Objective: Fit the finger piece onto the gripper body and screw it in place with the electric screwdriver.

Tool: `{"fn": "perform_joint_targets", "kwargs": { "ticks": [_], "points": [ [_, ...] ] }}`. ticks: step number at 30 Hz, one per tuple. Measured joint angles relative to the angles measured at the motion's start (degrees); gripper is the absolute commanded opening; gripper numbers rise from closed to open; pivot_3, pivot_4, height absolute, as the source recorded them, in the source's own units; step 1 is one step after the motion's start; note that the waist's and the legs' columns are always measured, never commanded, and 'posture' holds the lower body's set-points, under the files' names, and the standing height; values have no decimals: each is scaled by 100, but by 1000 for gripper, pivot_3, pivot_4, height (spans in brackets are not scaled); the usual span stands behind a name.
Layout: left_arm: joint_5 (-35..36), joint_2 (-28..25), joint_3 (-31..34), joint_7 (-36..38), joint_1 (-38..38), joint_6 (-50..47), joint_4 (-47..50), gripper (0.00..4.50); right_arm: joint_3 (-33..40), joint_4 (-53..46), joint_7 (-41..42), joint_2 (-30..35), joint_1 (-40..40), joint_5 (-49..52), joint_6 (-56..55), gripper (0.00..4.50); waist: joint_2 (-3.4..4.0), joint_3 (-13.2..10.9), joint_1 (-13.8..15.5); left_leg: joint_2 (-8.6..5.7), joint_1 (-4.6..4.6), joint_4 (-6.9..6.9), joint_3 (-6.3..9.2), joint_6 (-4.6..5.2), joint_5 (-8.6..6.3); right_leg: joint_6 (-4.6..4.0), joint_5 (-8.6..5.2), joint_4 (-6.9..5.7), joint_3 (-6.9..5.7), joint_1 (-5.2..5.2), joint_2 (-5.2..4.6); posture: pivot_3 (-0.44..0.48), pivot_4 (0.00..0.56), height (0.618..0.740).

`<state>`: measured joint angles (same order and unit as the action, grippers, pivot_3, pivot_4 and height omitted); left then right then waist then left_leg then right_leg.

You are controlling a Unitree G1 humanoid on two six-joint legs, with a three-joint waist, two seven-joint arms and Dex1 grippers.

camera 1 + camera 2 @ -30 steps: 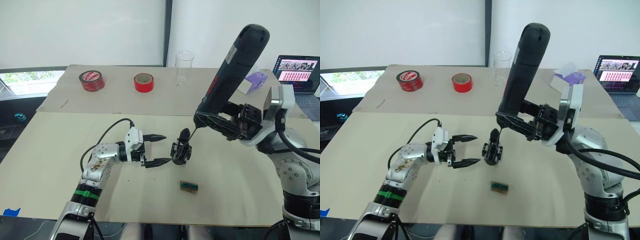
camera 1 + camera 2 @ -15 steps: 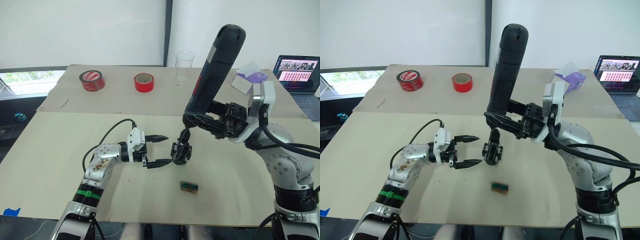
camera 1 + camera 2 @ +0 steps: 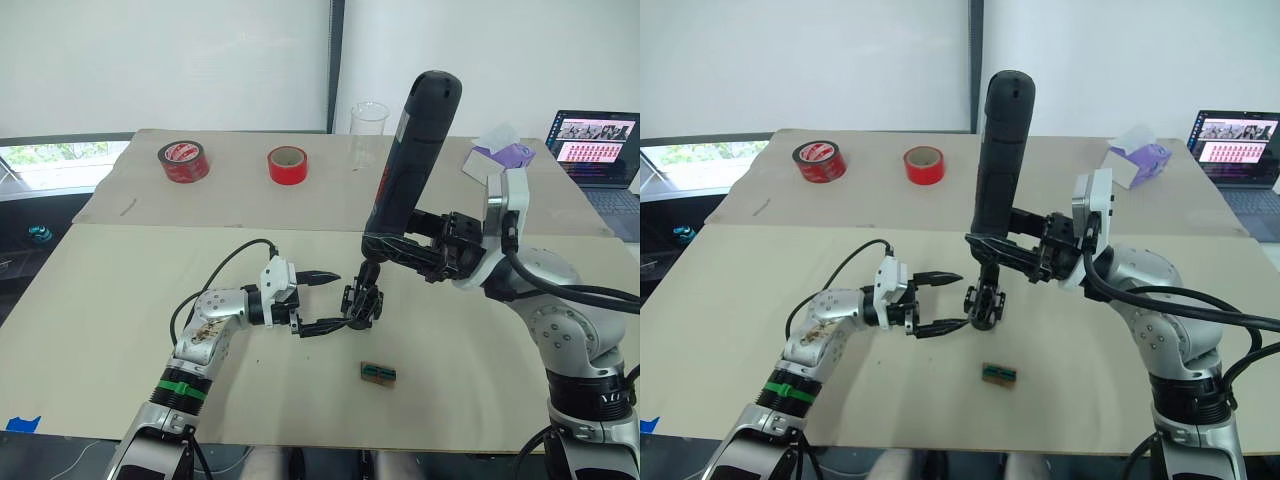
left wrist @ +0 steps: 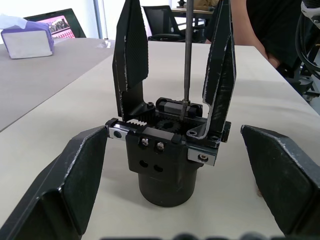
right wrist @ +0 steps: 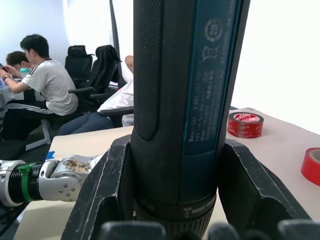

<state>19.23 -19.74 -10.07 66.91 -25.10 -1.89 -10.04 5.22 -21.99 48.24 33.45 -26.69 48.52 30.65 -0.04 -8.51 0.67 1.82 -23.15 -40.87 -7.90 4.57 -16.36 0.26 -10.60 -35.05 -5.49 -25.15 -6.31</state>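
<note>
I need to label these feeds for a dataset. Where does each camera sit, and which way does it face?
Left and right eye views: on the head, looking forward and down over the table, both arms showing.
Left wrist view: looks along the open left gripper at the gripper body.
Right wrist view: looks along the right gripper, shut on the electric screwdriver.
Shared: eye and left wrist views both show the gripper body with the bit in it.

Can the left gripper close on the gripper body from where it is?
Probably yes. The left gripper is open with its fingers either side of the gripper body, not gripping it; the electric screwdriver comes down from above.
</note>
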Motion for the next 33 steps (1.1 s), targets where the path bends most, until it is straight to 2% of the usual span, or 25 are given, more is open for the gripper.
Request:
{"fn": "perform_joint_targets", "kwargs": {
  "ticks": [25,33],
  "points": [
    [-232,17,-153,2,-9,58,-13,4500,-14,55,69,0,0,-20,179,1912,0,0,0,0,0,0,1,2,-1,0,0,0,0,0,0,0,150,740],
    [-344,135,-219,2,-15,205,-325,4500,-16,62,73,0,0,-70,180,1912,0,0,0,0,-1,0,1,3,-2,0,0,1,-1,0,0,0,150,740]
  ]
}}
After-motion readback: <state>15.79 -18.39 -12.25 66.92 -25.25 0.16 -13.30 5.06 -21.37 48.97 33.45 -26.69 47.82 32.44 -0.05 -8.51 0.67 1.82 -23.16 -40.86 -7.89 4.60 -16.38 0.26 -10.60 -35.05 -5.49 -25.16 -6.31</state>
